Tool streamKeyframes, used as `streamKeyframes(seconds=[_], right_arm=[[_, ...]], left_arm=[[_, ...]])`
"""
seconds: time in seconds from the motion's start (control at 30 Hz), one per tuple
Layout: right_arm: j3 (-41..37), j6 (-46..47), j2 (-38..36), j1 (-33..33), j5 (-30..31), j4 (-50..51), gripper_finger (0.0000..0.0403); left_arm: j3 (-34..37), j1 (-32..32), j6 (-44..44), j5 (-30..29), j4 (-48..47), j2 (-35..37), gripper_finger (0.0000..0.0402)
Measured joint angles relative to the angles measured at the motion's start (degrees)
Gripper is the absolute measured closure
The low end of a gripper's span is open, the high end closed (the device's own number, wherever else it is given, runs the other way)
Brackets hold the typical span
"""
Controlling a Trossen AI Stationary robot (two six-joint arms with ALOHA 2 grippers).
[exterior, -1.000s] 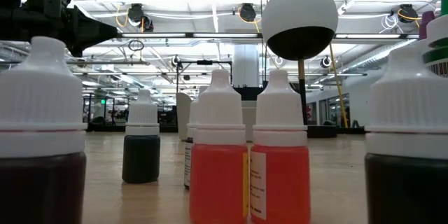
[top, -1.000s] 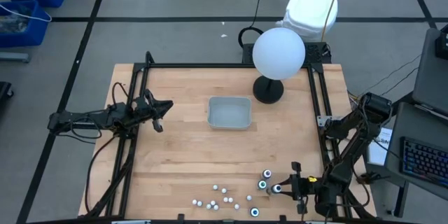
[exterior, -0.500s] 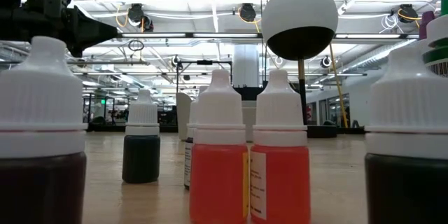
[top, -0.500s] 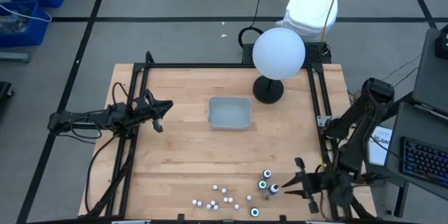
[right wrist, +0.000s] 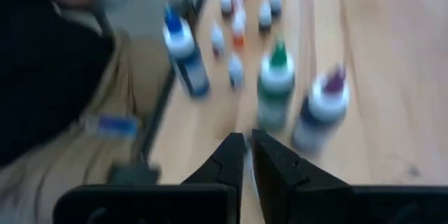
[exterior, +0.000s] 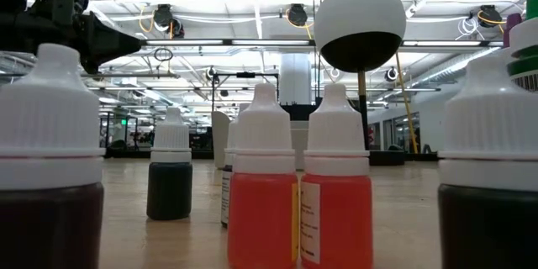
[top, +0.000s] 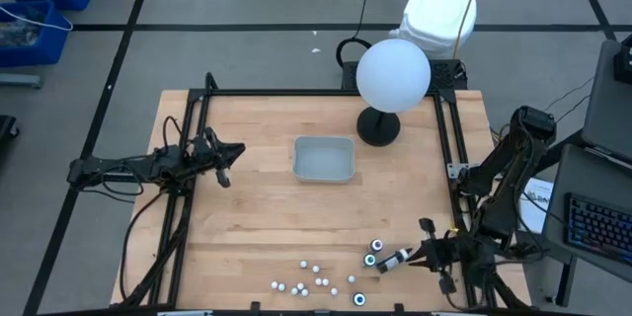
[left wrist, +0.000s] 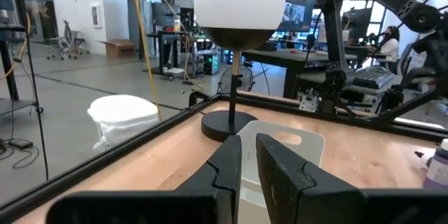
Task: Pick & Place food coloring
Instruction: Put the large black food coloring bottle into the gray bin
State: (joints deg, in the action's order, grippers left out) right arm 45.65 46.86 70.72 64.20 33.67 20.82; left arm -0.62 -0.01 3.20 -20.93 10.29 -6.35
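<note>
A wooden table (top: 257,217) carries a grey tray (top: 324,158) at its middle and the food coloring bottles (top: 316,276) clustered at the near edge. The right gripper (top: 403,256) (fingers nearly together, nothing visibly between them) sits beside the bottles. The left gripper (top: 225,163), nearly closed and empty, waits left of the tray.

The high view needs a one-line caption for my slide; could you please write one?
Right gripper raised beside small food coloring bottles on the wooden table; left gripper waits beside the grey rectangular tray.
</note>
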Motion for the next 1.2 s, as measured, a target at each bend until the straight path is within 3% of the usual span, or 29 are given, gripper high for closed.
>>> streamKeyframes(seconds=[0.13,0.23,0.4,0.57,0.67,0.97,1.2], right_arm=[[0.0,8.4,0.1,-2.2,-5.7,10.2,0.038],[0.0,8.8,0.9,-4.6,-10.1,10.6,0.036],[0.0,3.3,3.9,-9.1,-17.6,6.2,0.0287],[0.0,-2.7,8.0,-11.8,-23.3,6.6,0.0209],[0.0,-3.1,10.5,-12.6,-26.3,8.4,0.0182],[0.0,-7.4,16.4,-12.9,-25.9,9.3,0.018],[0.0,-8.7,15.9,-12.9,-22.9,8.8,0.0183]], left_arm=[[0.0,0.0,0.0,0.0,0.0,0.0,0.035],[0.0,0.0,0.0,0.0,0.0,0.0,0.035],[0.0,0.0,0.0,0.0,0.0,0.0,0.035],[0.0,0.0,-0.5,-0.1,-0.2,0.0,0.035],[0.0,0.0,-1.1,-0.2,-0.3,0.0,0.035],[0.0,0.0,-1.4,-0.2,-0.3,0.0,0.035],[0.0,0.0,-1.4,-0.2,-0.3,0.0,0.035]])
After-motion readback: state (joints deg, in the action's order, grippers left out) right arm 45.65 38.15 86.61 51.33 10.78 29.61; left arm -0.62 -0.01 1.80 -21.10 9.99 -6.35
